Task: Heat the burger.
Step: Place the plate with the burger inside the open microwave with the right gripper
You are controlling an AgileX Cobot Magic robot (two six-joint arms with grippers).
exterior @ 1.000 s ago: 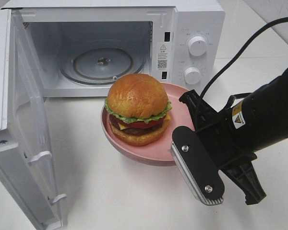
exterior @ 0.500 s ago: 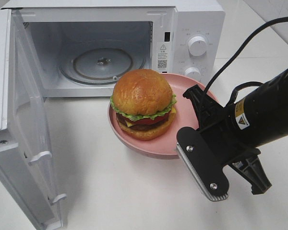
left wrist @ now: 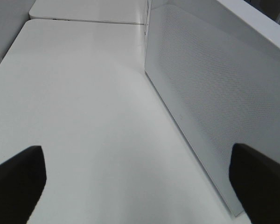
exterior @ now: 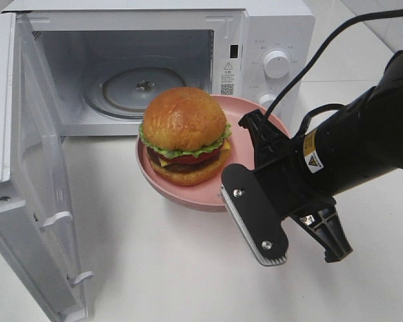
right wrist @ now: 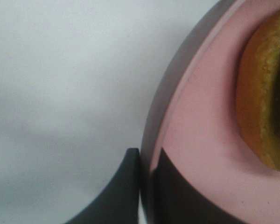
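Right pincer (right wrist: 147,158) pinches the plate (right wrist: 200,116) rim; burger (right wrist: 261,93) half cropped.

The high view is bright, even and sharp. The white bench (exterior: 154,268) in front of the microwave (exterior: 269,33) nearly washes out, with only a soft shadow under the pink plate (exterior: 181,198). The burger (exterior: 183,119) carries small glossy highlights on top, and the microwave's cavity is dimmer. Beside the microwave's door the left wrist view is greyer, and the left fingers (left wrist: 14,184) are dark blurs. The right wrist view is soft, with the right fingers (right wrist: 123,191) and the plate rim out of focus.
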